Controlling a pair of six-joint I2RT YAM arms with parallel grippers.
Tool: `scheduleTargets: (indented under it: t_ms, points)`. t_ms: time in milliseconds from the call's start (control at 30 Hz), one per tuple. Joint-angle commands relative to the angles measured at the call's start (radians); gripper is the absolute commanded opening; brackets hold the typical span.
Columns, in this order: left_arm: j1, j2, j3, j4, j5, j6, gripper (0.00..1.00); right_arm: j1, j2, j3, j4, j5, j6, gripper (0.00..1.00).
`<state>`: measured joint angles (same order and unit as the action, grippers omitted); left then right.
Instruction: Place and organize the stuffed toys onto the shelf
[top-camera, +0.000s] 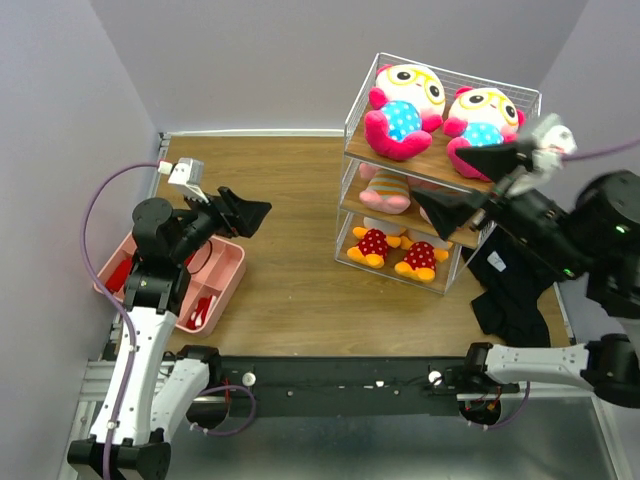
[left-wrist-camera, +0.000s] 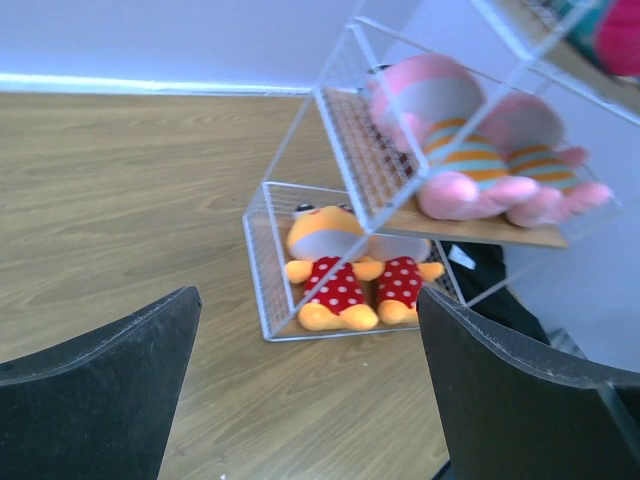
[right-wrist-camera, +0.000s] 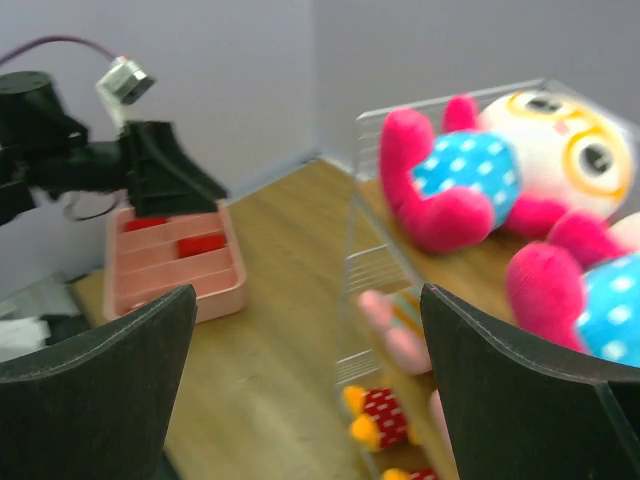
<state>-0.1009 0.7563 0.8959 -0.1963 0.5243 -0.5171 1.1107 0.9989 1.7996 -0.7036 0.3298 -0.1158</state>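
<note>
The shelf (top-camera: 425, 165) stands at the right of the table with stuffed toys on all three boards. Two white-faced pink toys (top-camera: 403, 110) (top-camera: 482, 118) sit on top, striped pigs (top-camera: 385, 190) in the middle, two yellow red-dotted toys (top-camera: 372, 243) (top-camera: 421, 257) at the bottom. My right gripper (top-camera: 437, 175) hovers open at the shelf's front right, holding nothing; its wrist view shows the top toys (right-wrist-camera: 500, 160) close by. My left gripper (top-camera: 245, 212) is open and empty over the left table, facing the shelf, with the pigs (left-wrist-camera: 450, 150) and yellow toys (left-wrist-camera: 325, 260) ahead of it.
A pink divided tray (top-camera: 215, 275) with red items lies at the table's left edge under the left arm. A black cloth (top-camera: 510, 290) lies right of the shelf. Grey walls close in the back and both sides.
</note>
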Motion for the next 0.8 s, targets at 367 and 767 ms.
scheduleTargets:
  t_ms: [367,767]
  points:
    - [-0.010,-0.250,0.014,0.006,0.263,-0.139,0.99,-0.003,-0.449,-0.525,-0.002,-0.137,0.522,1.00]
    - [-0.008,-0.246,0.003,0.005,0.290,-0.173,0.99,-0.003,-0.556,-0.622,-0.004,-0.067,0.538,1.00]
